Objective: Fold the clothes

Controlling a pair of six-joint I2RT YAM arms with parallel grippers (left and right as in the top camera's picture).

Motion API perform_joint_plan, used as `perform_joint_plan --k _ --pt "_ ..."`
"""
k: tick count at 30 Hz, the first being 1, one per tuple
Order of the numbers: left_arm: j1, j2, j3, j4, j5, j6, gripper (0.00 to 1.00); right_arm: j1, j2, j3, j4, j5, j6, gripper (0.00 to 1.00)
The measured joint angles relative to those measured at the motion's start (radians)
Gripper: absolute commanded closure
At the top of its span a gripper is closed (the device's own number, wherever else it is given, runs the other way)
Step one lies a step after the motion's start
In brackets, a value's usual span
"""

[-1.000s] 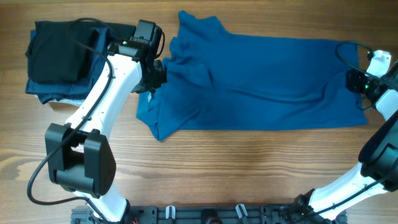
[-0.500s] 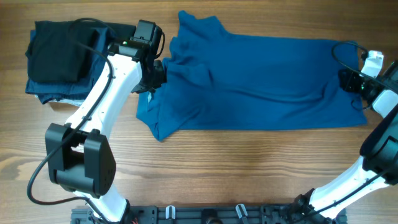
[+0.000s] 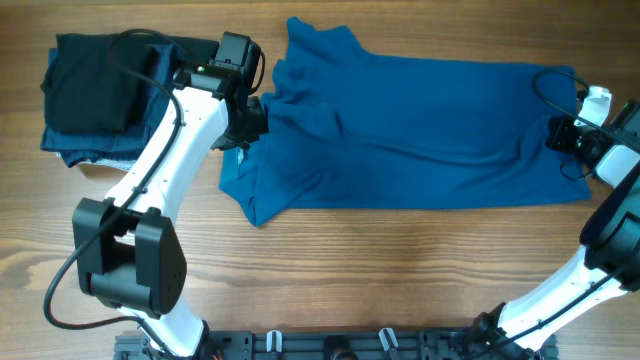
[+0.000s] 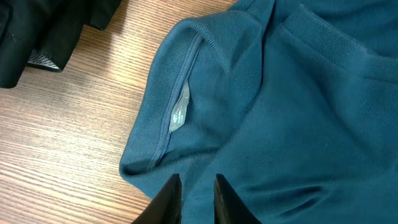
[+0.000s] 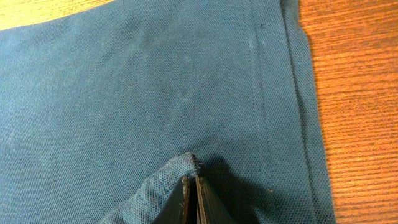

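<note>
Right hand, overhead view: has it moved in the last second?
Yes. The right hand slid inward, off the bare table and across the hem of the blue polo shirt, and has closed on a pinch of its fabric.

arms: white, black joints | hands: black | cables: black (looped)

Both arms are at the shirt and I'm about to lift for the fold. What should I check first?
1. Right gripper: jaws shut on a pinch of shirt near the hem: ok.
2. Left gripper: jaws part open above the fabric by the collar: not ok.
3. Shirt lying flat: not ok, rumpled at the collar end.
4. Dark pile apart from shirt: ok.
5. Bare table in front for the fold: ok.
</note>
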Motion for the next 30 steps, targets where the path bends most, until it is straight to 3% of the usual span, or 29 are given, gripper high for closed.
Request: perform_joint_plan --k 21,23,26,28,30 --pt "0.0 0.075 0.0 0.0 0.0 -0.022 0.81 0.0 -0.104 0.013 -0.134 0.219 0.027 0.96" --pt "0.0 0.075 0.0 0.003 0.0 -0.023 0.79 0.0 -0.104 0.013 -0.134 0.179 0.016 0.77" --pt "0.0 0.075 0.0 0.014 0.007 -0.026 0.74 0.0 -0.104 0.013 -0.133 0.143 0.004 0.67" --pt "0.0 0.075 0.0 0.021 0.019 -0.028 0.74 0.0 -0.104 0.013 -0.134 0.127 0.001 0.65" --pt "0.0 0.075 0.0 0.023 0.027 -0.029 0.82 0.0 -0.104 0.013 -0.133 0.119 -0.002 0.66"
